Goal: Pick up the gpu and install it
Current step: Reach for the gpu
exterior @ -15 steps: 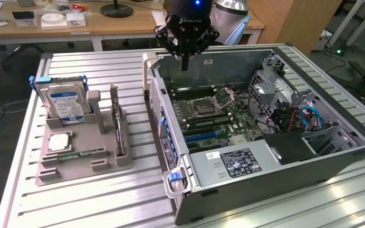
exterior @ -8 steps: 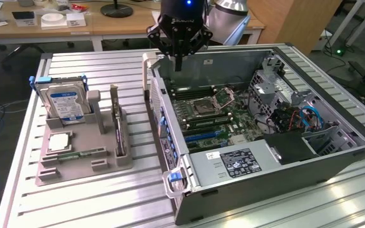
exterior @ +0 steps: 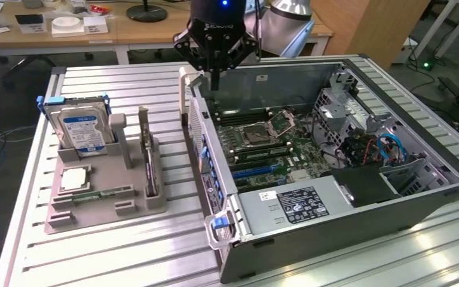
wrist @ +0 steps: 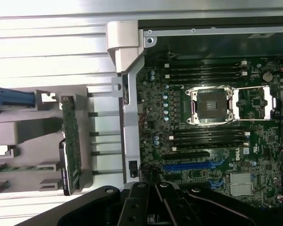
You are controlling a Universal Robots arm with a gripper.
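The gpu stands on edge in a slot of the grey holder, a thin dark board with a metal end bracket. It appears in the wrist view as a green-brown strip. My gripper hangs shut and holds nothing, above the far corner of the open computer case on the exterior view's left. It is well apart from the gpu, behind it and to its right in the exterior view. The gripper's black linkage shows over the motherboard, near the blue card slot.
The holder also carries a silver hard drive with a blue label, a processor chip and a green memory stick. Inside the case are the open processor socket, a power supply and cables. The slatted table lies around them.
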